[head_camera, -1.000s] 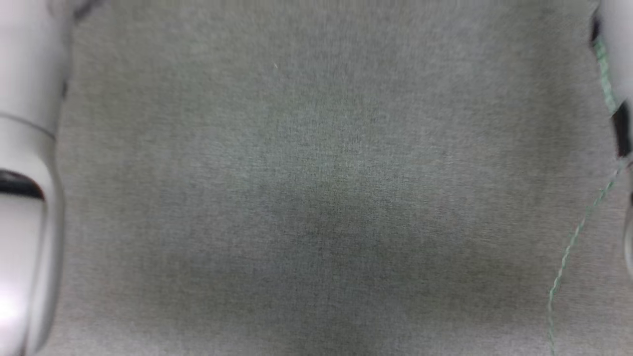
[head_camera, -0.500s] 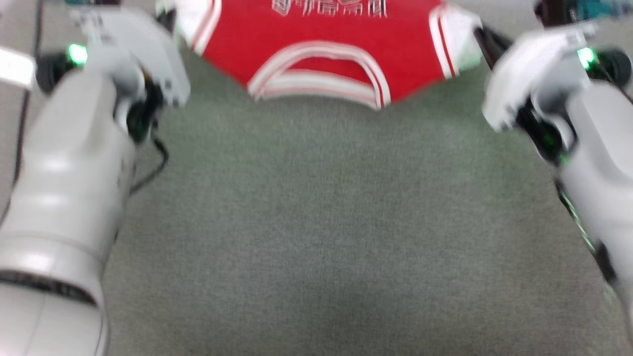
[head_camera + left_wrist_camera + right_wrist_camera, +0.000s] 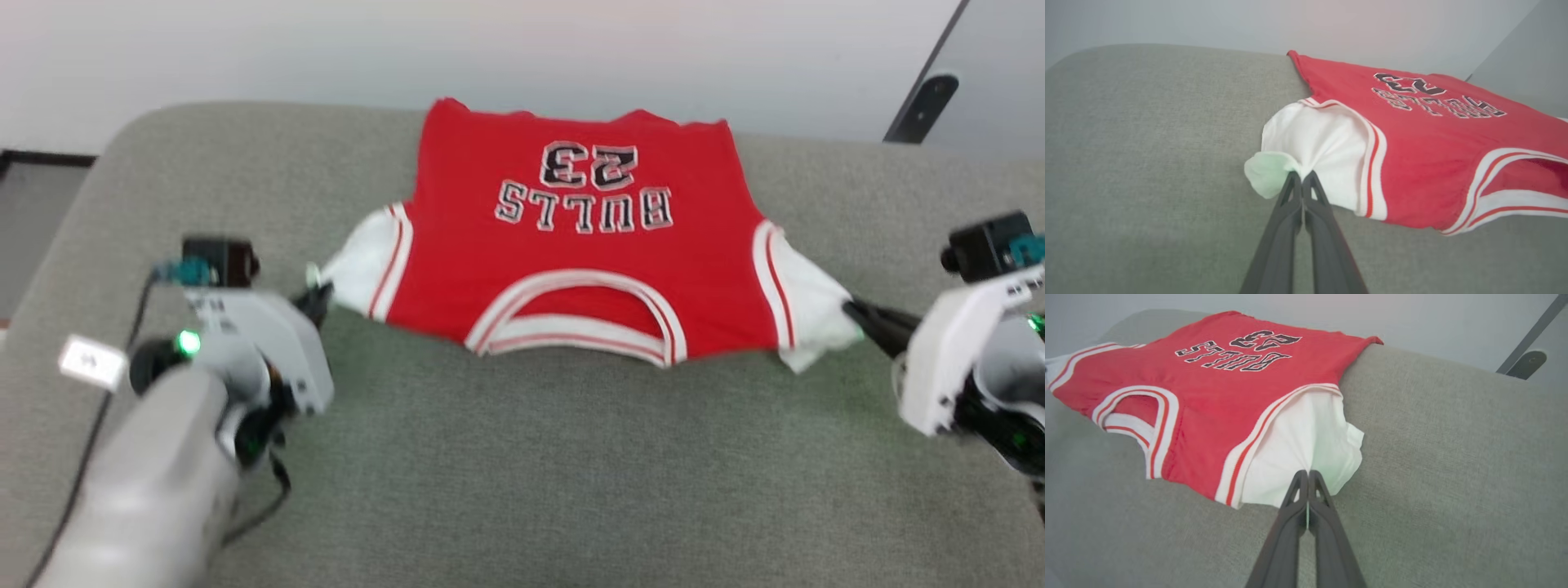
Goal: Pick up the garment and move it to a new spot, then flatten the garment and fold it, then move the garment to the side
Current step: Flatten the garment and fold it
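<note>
**1. Garment.** The garment (image 3: 571,269) lies chest side up on the far half of the padded surface (image 3: 522,482). The collar (image 3: 575,314) faces the robot, and the hem reaches the far edge next to the wall. The lettering and number read upside down in the head view. The red body is spread out, with no fold in it. Both white sleeves are drawn outward and bunch to a point where they are gripped. The near edge appears to sit slightly off the padding, but the pictures do not settle this.

**2. Grippers.** The left gripper (image 3: 1301,176) is clamped on the tip of the left-hand sleeve, fingers pressed together with cloth pinched between them. The right gripper (image 3: 1306,473) is clamped the same way on the opposite sleeve. The two grippers are well apart, one on each side of the garment.

**3. Progress (judgement).**
- Pick-up and placement: appears done, as the garment is laid out on the surface.
- Flattening: in hand. The body is stretched between the two grips, but the sleeves are crumpled.
- Folding: not yet done.
- Moving to the side: not yet done.

**4. Surface.** The padding is grey-green woven fabric with rounded corners. Its near half is bare.

**5. Room.** A plain pale wall (image 3: 490,49) stands directly behind the surface. A dark slanted bar (image 3: 922,102) crosses the upper right corner. A darker strip (image 3: 33,188) shows beyond the left edge, and what it is cannot be told.
</note>
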Robot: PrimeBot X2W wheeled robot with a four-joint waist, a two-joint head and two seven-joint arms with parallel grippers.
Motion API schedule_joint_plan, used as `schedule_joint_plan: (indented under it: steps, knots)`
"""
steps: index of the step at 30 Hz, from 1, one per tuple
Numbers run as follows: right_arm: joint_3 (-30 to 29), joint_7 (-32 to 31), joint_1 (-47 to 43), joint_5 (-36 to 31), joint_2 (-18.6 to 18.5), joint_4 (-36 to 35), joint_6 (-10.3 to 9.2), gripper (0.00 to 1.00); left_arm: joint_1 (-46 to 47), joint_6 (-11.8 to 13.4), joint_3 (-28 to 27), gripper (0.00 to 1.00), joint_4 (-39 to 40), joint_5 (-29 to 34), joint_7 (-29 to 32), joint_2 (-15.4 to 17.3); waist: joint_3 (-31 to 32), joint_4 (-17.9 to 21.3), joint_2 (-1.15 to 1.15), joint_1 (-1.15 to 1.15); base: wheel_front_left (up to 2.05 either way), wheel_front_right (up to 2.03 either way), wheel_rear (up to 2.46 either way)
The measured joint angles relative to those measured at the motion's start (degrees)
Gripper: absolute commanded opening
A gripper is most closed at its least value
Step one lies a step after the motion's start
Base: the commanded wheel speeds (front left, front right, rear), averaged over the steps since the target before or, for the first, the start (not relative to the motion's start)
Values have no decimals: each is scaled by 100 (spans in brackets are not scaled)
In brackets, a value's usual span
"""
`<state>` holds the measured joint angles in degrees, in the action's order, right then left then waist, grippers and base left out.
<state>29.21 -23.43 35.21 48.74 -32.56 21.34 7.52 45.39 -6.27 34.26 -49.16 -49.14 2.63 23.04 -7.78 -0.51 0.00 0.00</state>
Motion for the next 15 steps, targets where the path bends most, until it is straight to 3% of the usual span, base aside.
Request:
schedule_joint_plan:
  steps: [3, 10, 15]
  knots:
    - [-291, -350, -455, 18, -176, -424, 0, 0, -575, 214, -11, 0, 637, -91, 132, 168, 122, -47, 0, 0, 0, 0, 0]
    - [-1103, -1323, -1657, 56, -357, -1321, 1, 0, -1972, 999, -74, 0, 2447, -335, 505, 613, 236, -192, 0, 0, 0, 0, 0]
    - [-1875, -1986, -2614, -49, -298, -2037, 0, 0, -2852, 1580, -126, 0, 3684, -486, 673, 845, 216, -245, 0, 0, 0, 0, 0]
